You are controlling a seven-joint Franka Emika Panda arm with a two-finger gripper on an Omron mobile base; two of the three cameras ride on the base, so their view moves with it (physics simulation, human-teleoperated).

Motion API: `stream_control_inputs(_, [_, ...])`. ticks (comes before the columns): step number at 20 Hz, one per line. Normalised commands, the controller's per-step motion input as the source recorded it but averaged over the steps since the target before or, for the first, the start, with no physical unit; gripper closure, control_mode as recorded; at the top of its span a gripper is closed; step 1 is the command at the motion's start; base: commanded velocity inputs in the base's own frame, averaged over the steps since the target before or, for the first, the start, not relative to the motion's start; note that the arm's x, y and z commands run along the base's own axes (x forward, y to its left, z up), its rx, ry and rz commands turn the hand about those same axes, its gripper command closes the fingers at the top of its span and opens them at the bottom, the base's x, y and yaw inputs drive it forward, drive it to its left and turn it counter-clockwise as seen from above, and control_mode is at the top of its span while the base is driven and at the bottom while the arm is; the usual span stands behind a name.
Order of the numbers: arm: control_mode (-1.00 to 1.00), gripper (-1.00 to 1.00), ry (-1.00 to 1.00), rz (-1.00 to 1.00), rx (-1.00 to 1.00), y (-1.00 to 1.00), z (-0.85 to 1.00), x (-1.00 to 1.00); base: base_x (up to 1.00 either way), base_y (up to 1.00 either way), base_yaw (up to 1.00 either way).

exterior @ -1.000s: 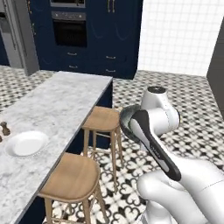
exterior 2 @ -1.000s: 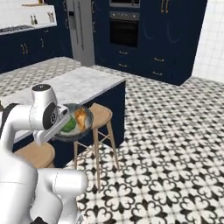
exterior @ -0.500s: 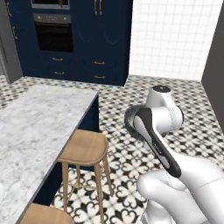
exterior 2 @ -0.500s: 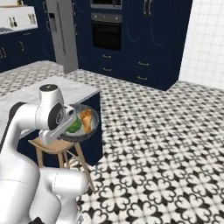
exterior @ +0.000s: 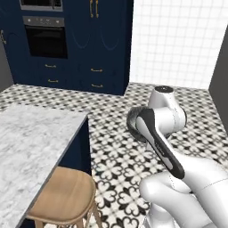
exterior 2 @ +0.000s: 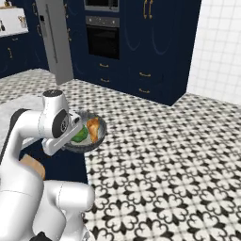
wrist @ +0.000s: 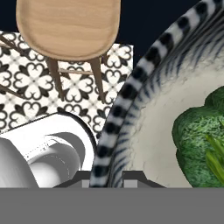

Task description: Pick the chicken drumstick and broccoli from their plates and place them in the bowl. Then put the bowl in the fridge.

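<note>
Beside the counter (exterior: 31, 142) corner, above floor and stool (wrist: 68, 28), the gripper (wrist: 114, 179) is clamped tight on the bowl (exterior 2: 84, 143) rim. Drumstick (exterior 2: 94, 128) and broccoli (exterior 2: 80, 134) already lie inside (loading done); the fridge (exterior 2: 59, 40), well apart, remains to reach.

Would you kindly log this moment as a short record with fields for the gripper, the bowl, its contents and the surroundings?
gripper: shut on the bowl rim
bowl: carried in the air beside the arm, above the floor
contents: broccoli and chicken drumstick lying side by side inside
fridge: grey, doors closed, ahead to the left
nearby: wooden stool by the marble counter
</note>
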Motion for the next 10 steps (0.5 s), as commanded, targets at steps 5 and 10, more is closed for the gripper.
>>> stream_control_inputs(5, [1.00,1.00,0.00,0.00,0.00,0.00,0.00,0.00,1.00,-0.30,0.07])
stream_control_inputs(10, [1.00,1.00,0.00,0.00,0.00,0.00,0.00,0.00,1.00,-0.12,0.09])
